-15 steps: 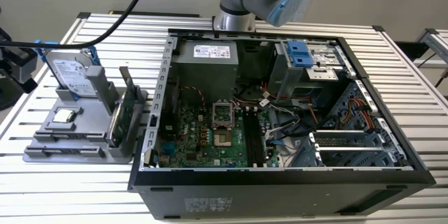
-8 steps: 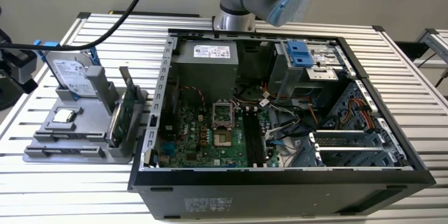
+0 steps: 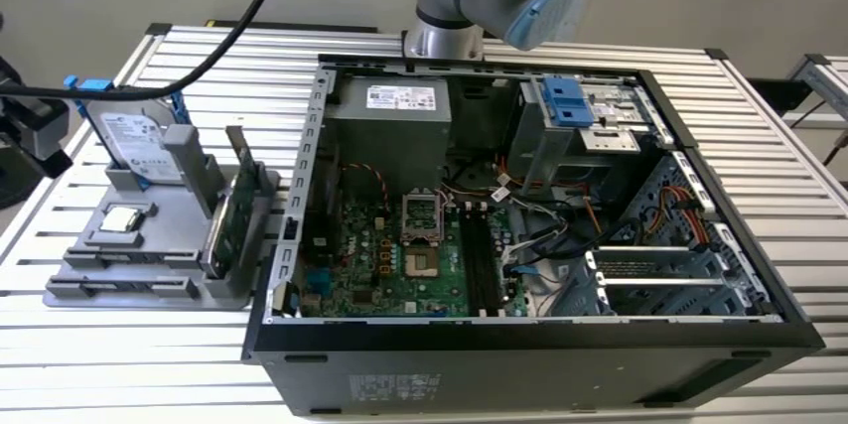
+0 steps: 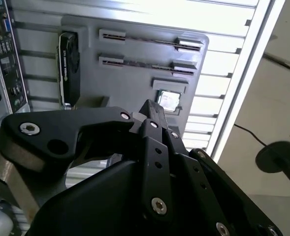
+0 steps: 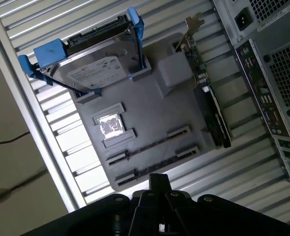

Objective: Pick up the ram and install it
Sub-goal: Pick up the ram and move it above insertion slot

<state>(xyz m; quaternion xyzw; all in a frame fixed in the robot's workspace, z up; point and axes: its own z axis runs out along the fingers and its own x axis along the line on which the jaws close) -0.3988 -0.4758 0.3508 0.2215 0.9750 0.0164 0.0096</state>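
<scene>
My gripper (image 5: 157,179) hangs high above the grey parts holder (image 5: 179,110), over the holder's edge nearest its two long narrow slots. Its black fingers (image 4: 152,112) meet at the tip and hold nothing. Each slot carries a thin dark strip seen edge-on, one (image 5: 148,146) beside the other (image 5: 157,164); these look like the ram, also seen in the second wrist view (image 4: 145,42). The open computer case (image 3: 530,196) lies beside the holder, its motherboard's black memory slots (image 3: 474,260) facing up.
The holder also carries a silver hard drive with blue rails (image 5: 93,61), an upright green expansion card (image 5: 209,101) and a square processor (image 5: 110,125). The case's rear panel (image 5: 268,93) borders the holder. All rest on a slatted aluminium table (image 3: 742,126). A black cable (image 3: 232,37) crosses above.
</scene>
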